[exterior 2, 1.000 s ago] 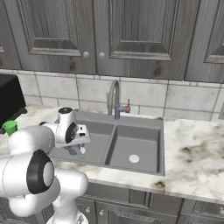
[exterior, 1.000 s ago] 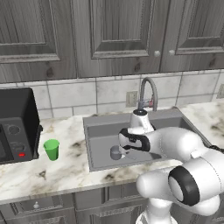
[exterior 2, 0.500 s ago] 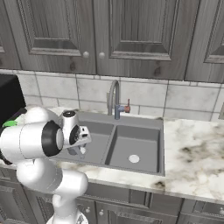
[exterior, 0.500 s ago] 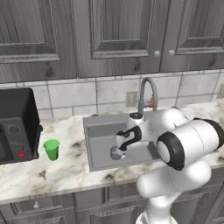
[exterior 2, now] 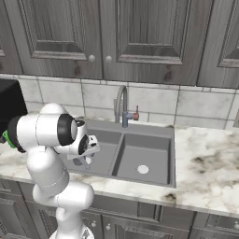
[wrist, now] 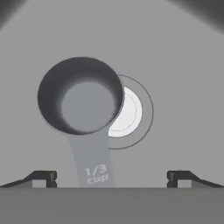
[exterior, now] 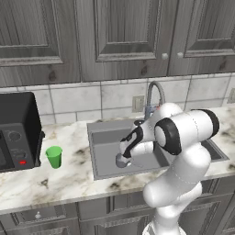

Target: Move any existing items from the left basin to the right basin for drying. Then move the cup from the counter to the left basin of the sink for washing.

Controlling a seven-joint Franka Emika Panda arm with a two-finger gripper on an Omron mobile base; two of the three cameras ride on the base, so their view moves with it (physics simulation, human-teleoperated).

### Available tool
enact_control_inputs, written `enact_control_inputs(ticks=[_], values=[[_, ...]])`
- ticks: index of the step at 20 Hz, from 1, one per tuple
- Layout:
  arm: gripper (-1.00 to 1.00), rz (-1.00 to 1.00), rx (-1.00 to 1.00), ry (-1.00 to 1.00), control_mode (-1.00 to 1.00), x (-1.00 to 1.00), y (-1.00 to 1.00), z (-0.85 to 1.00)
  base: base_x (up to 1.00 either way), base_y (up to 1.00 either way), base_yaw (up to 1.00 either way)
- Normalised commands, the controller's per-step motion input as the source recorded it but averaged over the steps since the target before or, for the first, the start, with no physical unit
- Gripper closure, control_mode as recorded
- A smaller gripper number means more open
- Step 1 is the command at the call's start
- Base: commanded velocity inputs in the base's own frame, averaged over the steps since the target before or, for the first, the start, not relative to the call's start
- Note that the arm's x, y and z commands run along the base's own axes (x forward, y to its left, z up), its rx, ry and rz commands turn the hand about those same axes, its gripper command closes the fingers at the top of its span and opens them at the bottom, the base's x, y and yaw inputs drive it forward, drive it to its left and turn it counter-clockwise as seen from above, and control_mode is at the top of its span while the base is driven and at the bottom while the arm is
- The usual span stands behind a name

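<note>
We are hovering our gripper, fingers spread wide, over the 1/3-cup measuring cup sitting in the left basin.

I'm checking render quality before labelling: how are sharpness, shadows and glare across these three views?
Hand view: soft; the grey metal cup has a dark shaded inner wall, its handle print "1/3 cup" reads slightly blurred, corners darken at top. Left base view: even flat light, the green cup crisp enough, no glare. Right base view: equally flat, mild shading in the right basin.
</note>
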Motion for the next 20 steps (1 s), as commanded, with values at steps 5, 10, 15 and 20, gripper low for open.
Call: enact_control_inputs(ticks=[5, 10, 15, 20], values=[[-1.0, 0.03, -0.02, 0.0, -1.0, 0.04, 0.09, -0.33, 0.0, 0.0, 0.0], [-1.0, 0.01, -0.01, 0.0, -1.0, 0.0, 0.05, -0.25, 0.0, 0.0, 0.0], [-1.0, 0.0, 0.0, 0.0, -1.0, 0.03, 0.0, -0.3, 0.0, 0.0, 0.0], [1.0, 0.0, 0.0, 0.0, -1.0, 0.04, 0.0, -0.24, 0.0, 0.0, 0.0]])
